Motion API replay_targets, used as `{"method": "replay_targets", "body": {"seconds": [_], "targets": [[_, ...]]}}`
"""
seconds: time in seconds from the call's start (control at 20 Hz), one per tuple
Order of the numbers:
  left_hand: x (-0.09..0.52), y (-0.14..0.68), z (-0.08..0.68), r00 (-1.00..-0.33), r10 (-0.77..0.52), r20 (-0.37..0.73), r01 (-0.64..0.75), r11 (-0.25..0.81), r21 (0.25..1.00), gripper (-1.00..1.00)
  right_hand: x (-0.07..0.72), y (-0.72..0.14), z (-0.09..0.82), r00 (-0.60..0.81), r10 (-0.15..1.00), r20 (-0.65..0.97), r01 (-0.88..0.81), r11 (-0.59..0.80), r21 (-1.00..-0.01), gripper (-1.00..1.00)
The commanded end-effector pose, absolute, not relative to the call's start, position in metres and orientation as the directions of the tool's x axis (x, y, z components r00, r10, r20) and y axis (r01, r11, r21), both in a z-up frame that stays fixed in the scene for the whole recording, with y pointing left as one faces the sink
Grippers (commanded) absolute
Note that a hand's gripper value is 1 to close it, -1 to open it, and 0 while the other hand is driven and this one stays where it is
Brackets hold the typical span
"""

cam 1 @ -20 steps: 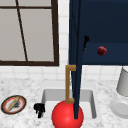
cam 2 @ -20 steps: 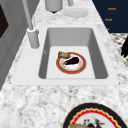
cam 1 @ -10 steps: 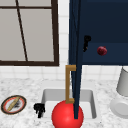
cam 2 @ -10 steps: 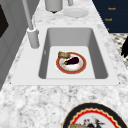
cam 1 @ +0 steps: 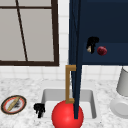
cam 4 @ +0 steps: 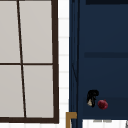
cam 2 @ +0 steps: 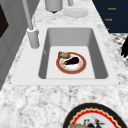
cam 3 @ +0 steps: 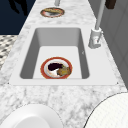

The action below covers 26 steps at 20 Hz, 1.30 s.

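Cabinet (cam 1: 105, 27): dark blue, on the wall to the right of the window (cam 1: 27, 32); its door (cam 1: 76, 57) stands open, edge-on to the front camera, with a brass handle (cam 1: 68, 83) on the left.
Tabletop (cam 2: 37, 100): grey-white marble all around the sink.
Sink (cam 2: 100, 62): white basin set into the tabletop, with a faucet (cam 2: 31, 30) at its far side.
Red ball (cam 1: 67, 115): large, at the near edge of the front view, in front of the sink.
Sink plate (cam 2: 71, 63): red-rimmed, flat on the basin floor, carrying a dark eggplant (cam 2: 72, 60) and a brown piece of bread (cam 2: 63, 54).
Left plate (cam 1: 13, 104): patterned, on the tabletop left of the sink.
White plate (cam 1: 120, 107): on the tabletop right of the sink, near a grey container (cam 1: 123, 82).
Right hand (cam 1: 91, 44): up inside the cabinet at shelf height; whether its fingers hold anything I cannot tell.
Left hand (cam 1: 39, 109): low, at the sink's near left corner, fingers hanging curled, holding nothing.
Dark red fruit (cam 1: 102, 50): on the cabinet shelf, just right of the right hand, apart from it.
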<state>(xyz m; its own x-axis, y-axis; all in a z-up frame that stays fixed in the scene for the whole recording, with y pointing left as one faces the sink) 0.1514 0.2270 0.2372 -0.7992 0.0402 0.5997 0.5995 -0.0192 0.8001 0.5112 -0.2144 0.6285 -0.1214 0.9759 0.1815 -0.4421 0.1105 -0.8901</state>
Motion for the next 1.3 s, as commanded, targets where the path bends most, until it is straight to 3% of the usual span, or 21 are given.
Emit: {"method": "replay_targets", "body": {"seconds": [0.0,1.25], "targets": [[0.151,0.227,0.237,-0.799,0.04,0.6,0.599,-0.019,0.8,0.0,0.482,-0.228,0.633,-0.106,0.974,0.202,-0.472,0.13,-0.872,1.0],[0.151,0.227,0.237,-0.799,0.04,0.6,0.599,-0.019,0.8,0.0,0.28,-0.254,0.587,-0.115,0.978,0.173,-0.46,0.102,-0.882,1.0]]}}
